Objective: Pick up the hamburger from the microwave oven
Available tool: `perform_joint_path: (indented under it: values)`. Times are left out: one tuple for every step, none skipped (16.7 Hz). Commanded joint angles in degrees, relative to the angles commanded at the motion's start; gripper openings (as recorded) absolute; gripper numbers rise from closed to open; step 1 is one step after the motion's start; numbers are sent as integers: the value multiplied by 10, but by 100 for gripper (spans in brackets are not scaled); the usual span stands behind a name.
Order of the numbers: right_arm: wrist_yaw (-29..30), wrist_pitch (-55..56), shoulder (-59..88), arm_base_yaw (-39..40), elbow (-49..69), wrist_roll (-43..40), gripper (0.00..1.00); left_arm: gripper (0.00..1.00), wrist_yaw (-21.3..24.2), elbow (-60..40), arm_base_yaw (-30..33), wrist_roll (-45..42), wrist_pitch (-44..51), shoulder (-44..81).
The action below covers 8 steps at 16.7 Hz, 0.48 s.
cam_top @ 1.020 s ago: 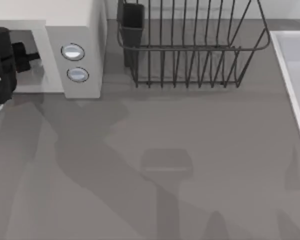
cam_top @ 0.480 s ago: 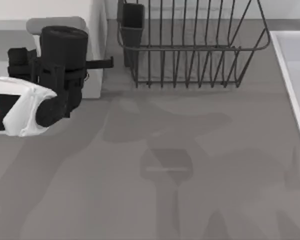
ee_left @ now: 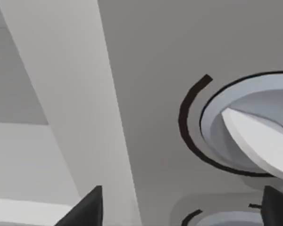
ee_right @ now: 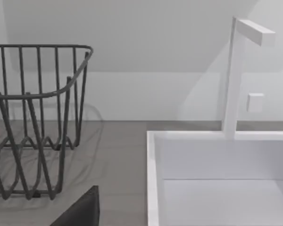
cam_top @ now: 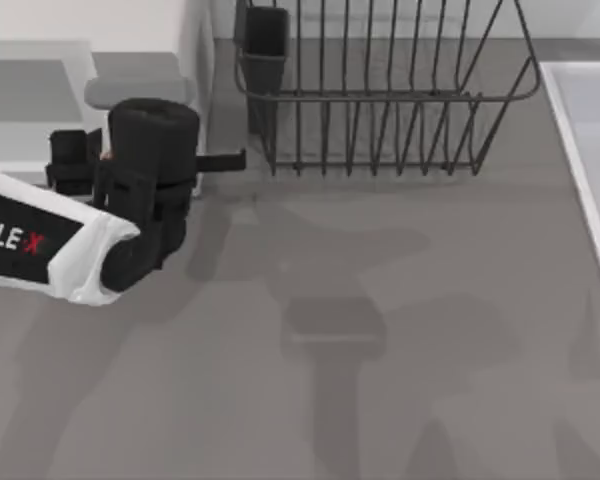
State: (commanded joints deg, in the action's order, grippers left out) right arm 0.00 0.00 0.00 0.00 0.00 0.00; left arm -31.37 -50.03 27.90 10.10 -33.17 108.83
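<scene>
At the far left of the counter (cam_top: 400,330), the microwave oven (cam_top: 185,60) is seen from above as an off-white box, its grey cavity facing the near edge. The left arm, white with a black label, is stretched in from the left edge, and its black wrist and left end effector (cam_top: 145,160) are held in front of the oven's control panel, covering the knobs in the top view. In the left wrist view the panel is seen at close range: one round silver-blue knob (ee_left: 252,127) ringed by a dark arc, the rim of a second knob (ee_left: 226,219) beyond it, and the pale frame post (ee_left: 80,94) between panel and cavity. Two dark fingertips (ee_left: 87,209) are seen at the lower corners of that view, well apart, so the left end effector is spread open with nothing between its fingers. The hamburger cannot be made out, so its place cannot be told. A dark wire dish rack (cam_top: 380,100) is set just right of the oven, with a dark cup-shaped holder (cam_top: 263,45) at its left end. A white sink (cam_top: 590,150) is set along the right edge; in the right wrist view its rim (ee_right: 153,179), a white faucet (ee_right: 236,75) and the rack (ee_right: 37,122) are shown, together with one dark fingertip (ee_right: 82,212) of the right end effector, whose state cannot be told.
</scene>
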Motion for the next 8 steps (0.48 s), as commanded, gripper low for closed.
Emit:
perform_joint_path:
  values:
    - [0, 0, 0, 0, 0, 0, 100, 0, 4, 4, 7, 1, -28, 20]
    - [0, 0, 0, 0, 0, 0, 100, 0, 8, 9, 14, 2, -57, 40]
    - [0, 0, 0, 0, 0, 0, 100, 0, 12, 14, 20, 3, -85, 60]
    - [0, 0, 0, 0, 0, 0, 100, 0, 16, 18, 27, 4, -113, 79]
    - [0, 0, 0, 0, 0, 0, 100, 0, 19, 23, 33, 5, -138, 97]
    - [0, 0, 0, 0, 0, 0, 100, 0, 22, 27, 38, 6, -161, 112]
    - [0, 0, 0, 0, 0, 0, 100, 0, 25, 30, 43, 7, -180, 125]
    - [0, 0, 0, 0, 0, 0, 100, 0, 27, 32, 46, 7, -195, 135]
